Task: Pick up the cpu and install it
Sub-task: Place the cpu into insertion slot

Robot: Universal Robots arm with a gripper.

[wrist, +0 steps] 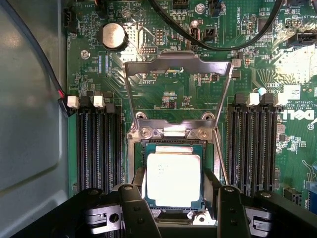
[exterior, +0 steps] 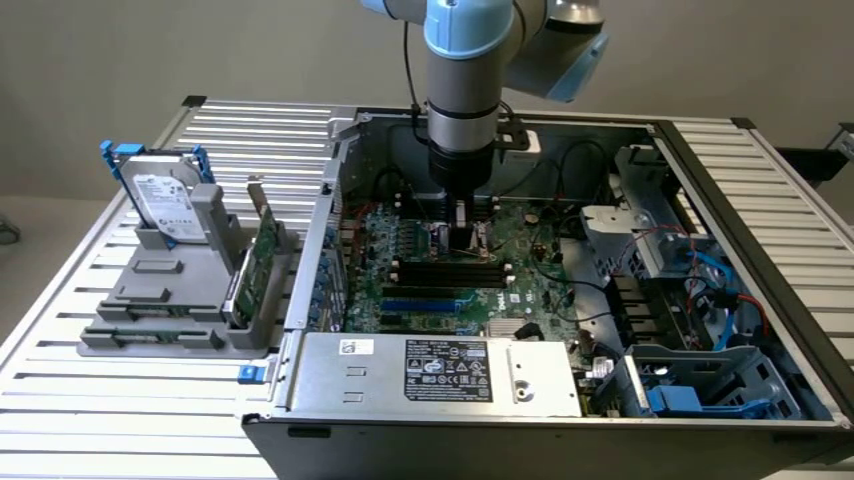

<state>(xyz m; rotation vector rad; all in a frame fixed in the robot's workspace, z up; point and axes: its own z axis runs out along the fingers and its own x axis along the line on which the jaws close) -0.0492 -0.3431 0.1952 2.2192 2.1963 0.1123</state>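
a: where is the cpu (wrist: 173, 181)?

b: it lies flat in the socket (wrist: 168, 133) on the green motherboard (wrist: 163, 99), with its silvery top up and a thin darker rim showing around it. the socket's hinged metal frame (wrist: 178, 62) stands swung open, clear of the chip.

a: and the gripper (exterior: 461, 230)?

b: released. in the wrist view its two black fingers (wrist: 132, 208) stand wide, one on each side of the cpu. one finger has a plain gap to the chip and the other sits just beside a corner (i cannot tell whether it touches). it grasps nothing.

a: what flanks the socket?

b: rows of black memory slots (wrist: 99, 148) on both sides, and a round coin battery (wrist: 114, 35) farther off on the board.

a: and from outside?

b: in the upper middle of the frame the arm (exterior: 467, 80) comes straight down into the open computer case (exterior: 334, 190), with the gripper low over the board. the power supply (exterior: 427, 370) fills the lower middle.

a: anything else on the bench (exterior: 107, 420)?

b: at the exterior view's left a grey holder (exterior: 160, 300) carries an upright hard drive (exterior: 171, 205) with a blue bracket. a green circuit card (exterior: 254, 265) stands on edge just beside it. both are well apart from the gripper.
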